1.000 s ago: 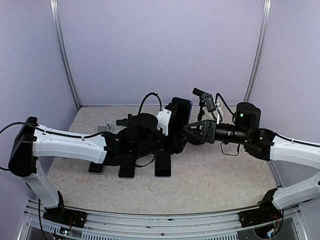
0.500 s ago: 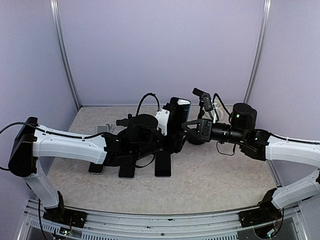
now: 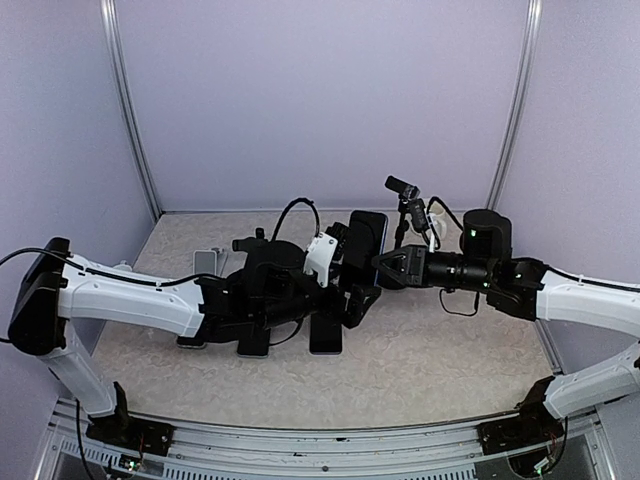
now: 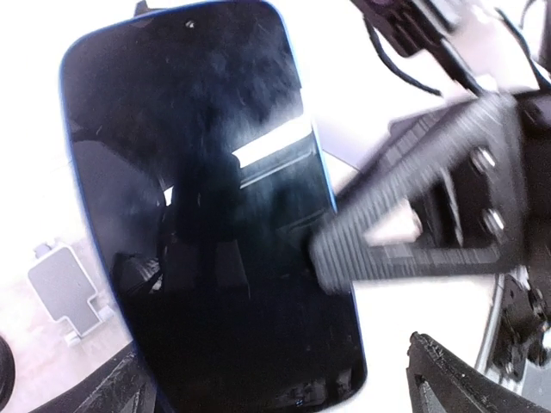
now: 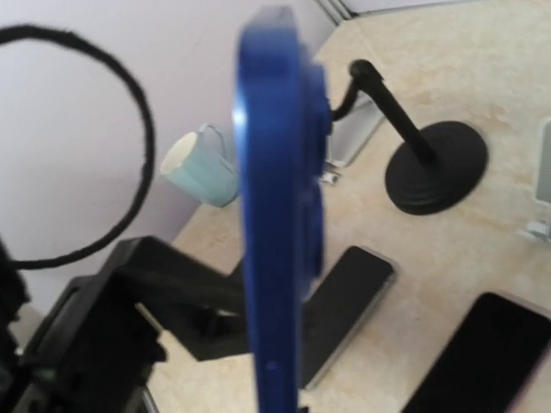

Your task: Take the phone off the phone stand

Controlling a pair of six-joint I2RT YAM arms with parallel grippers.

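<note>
The phone (image 3: pixel 367 235), dark-screened with a blue rim, stands upright in the air at the table's middle. It fills the left wrist view (image 4: pixel 215 241) and shows edge-on in the right wrist view (image 5: pixel 271 215). My right gripper (image 3: pixel 382 266) is shut on its right edge; one ribbed finger (image 4: pixel 405 232) lies across the screen. My left gripper (image 3: pixel 355 298) is open, its fingers apart on either side of the phone's lower end (image 4: pixel 271 370). A black stand with a round base (image 5: pixel 435 163) stands on the table behind, apart from the phone.
Several dark phones lie flat on the table below the arms (image 3: pixel 325 335) (image 5: pixel 344 301) (image 5: pixel 482 361). A grey stand (image 3: pixel 210 260) (image 4: pixel 65 288) sits at the left. A mint cup (image 5: pixel 202 163) is by the wall. A tall black clamp stand (image 3: pixel 403 200) rises behind my right gripper.
My right gripper closed on the phone's edge. My left arm drew back and lower, its fingers now apart. The phone shifted slightly right.
</note>
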